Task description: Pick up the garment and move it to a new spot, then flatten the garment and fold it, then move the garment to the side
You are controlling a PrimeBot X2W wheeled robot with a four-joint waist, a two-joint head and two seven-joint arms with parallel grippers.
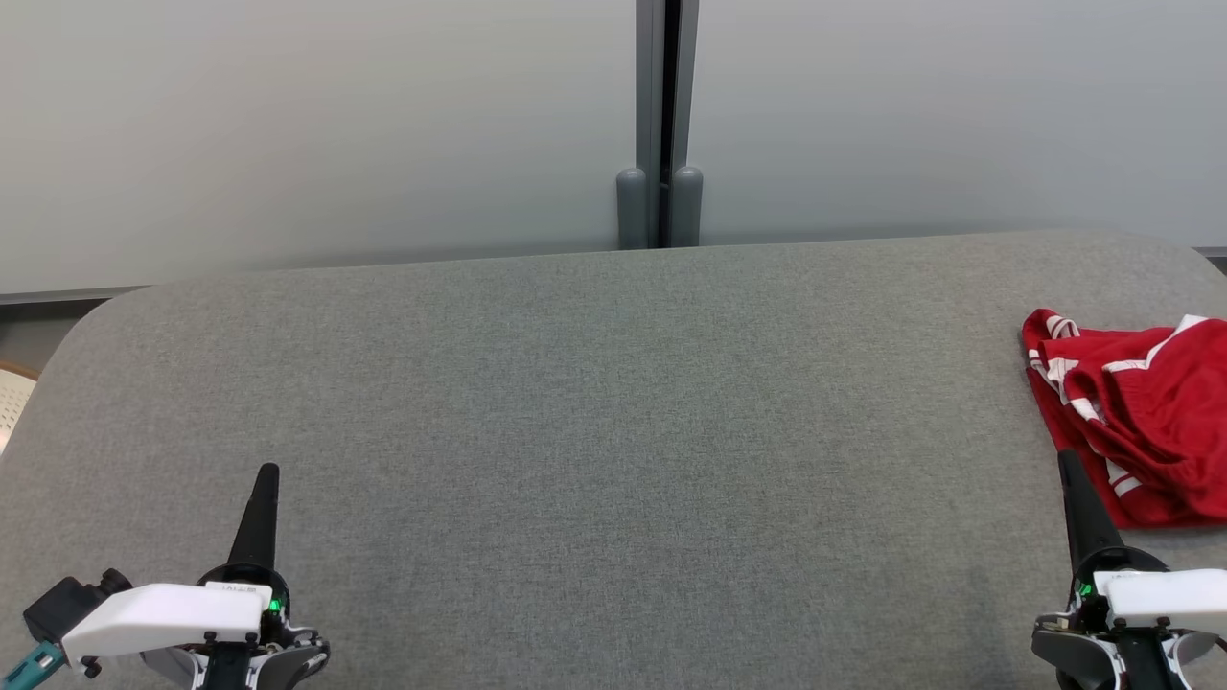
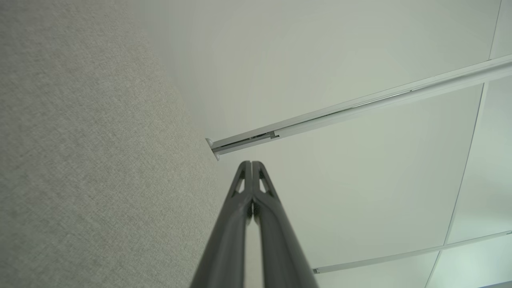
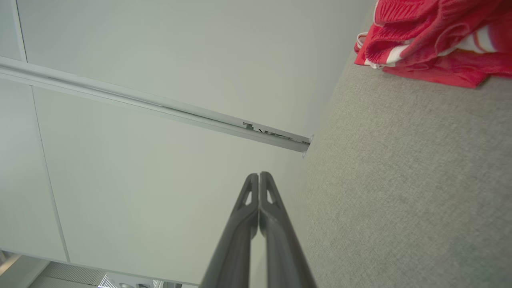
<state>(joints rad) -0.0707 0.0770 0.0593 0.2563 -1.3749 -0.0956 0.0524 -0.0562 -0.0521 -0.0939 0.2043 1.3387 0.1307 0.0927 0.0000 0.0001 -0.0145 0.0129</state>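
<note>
Both arms at rest over the grey padded table (image 1: 594, 431). The red garment (image 1: 1141, 431), white-striped, lies crumpled at the table's right edge, directly on the cloth surface and not in any container. The picture's border cuts it off, so its long axis cannot be judged. The right gripper (image 1: 1067, 460) points away from the robot, fingers pressed together and empty, its tip just beside the garment's near-left hem. The cloth lies to its right and slightly farther. The left gripper (image 1: 268, 471), likewise closed and empty, sits well apart at near left. The right arm is judged nearer for the pick.
</note>
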